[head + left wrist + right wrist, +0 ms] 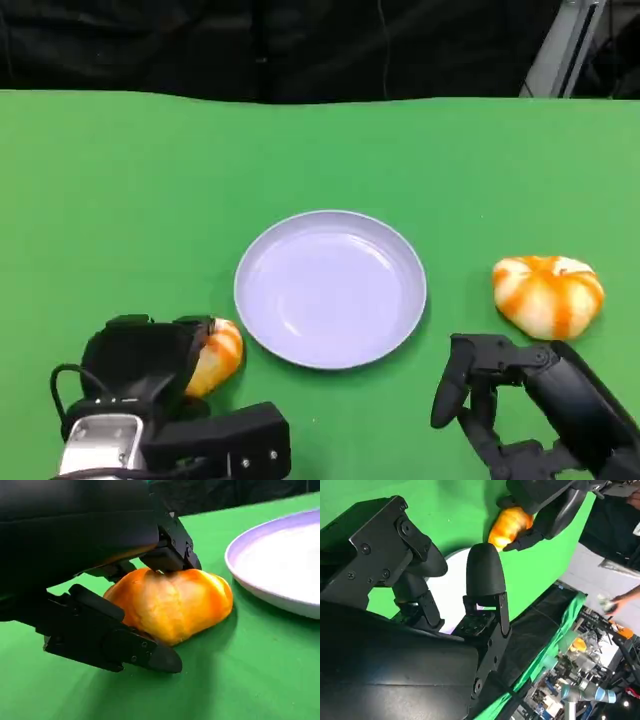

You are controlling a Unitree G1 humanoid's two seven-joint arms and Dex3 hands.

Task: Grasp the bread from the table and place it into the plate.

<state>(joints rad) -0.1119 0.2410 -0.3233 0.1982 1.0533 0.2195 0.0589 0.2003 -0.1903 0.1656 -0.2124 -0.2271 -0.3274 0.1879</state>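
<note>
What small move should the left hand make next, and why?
Probably finish closing its grip on the bread. The left hand still has its fingers closing around a bread that seems still low on the green table, and the plate lies bare just beside it.

This looks like a robotics lab or test studio, not a home. The table is covered in bright green cloth like a filming backdrop, and black curtains hang behind it. The right wrist view looks past the table edge to a cluttered work area with equipment racks, a pale industrial robot arm with blue joints, and a person's hand reaching in.
</note>
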